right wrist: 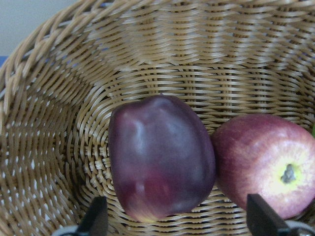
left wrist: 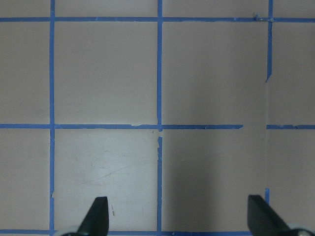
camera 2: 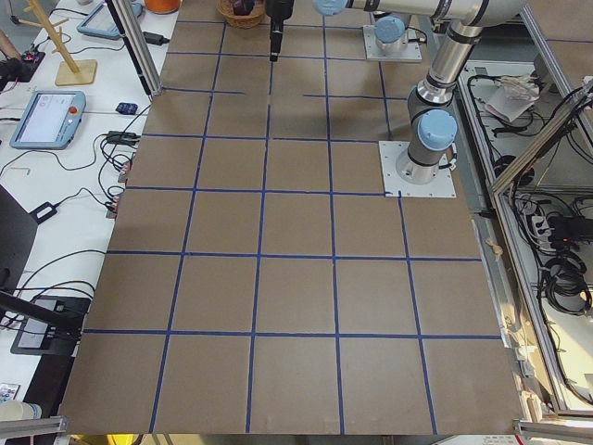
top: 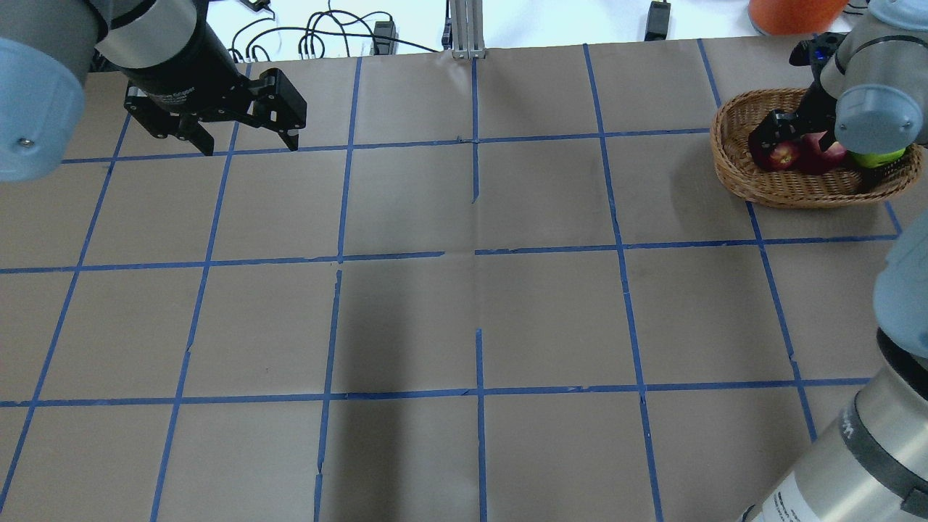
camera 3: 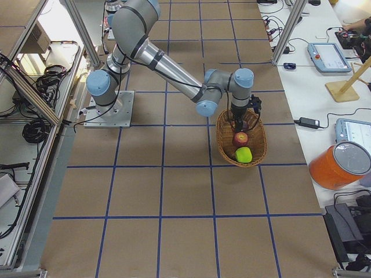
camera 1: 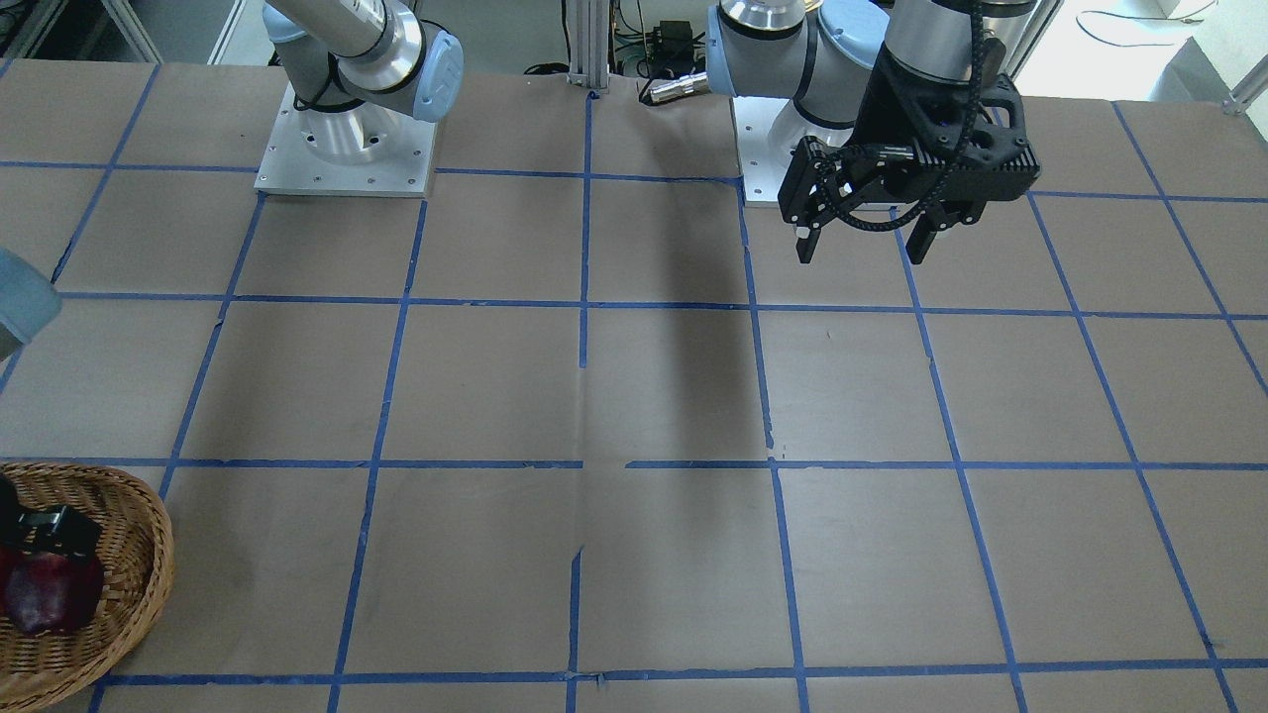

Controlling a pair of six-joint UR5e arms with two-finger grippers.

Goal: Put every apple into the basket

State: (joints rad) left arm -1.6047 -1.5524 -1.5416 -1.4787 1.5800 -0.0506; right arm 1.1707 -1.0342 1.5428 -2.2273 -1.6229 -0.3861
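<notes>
The wicker basket stands at the table's far right corner and also shows in the front view. The dark maroon apple, the red apple and the yellow-green apple lie inside it. My right gripper is open and reaches down into the basket, with its fingers on either side of the maroon apple and not closed on it. My left gripper is open and empty, hanging above bare table at the far left.
The table is brown paper with a blue tape grid. An orange container and tablets lie on a side bench beyond the basket. An aluminium post stands at the far edge. The arm bases are bolted down on the robot's side.
</notes>
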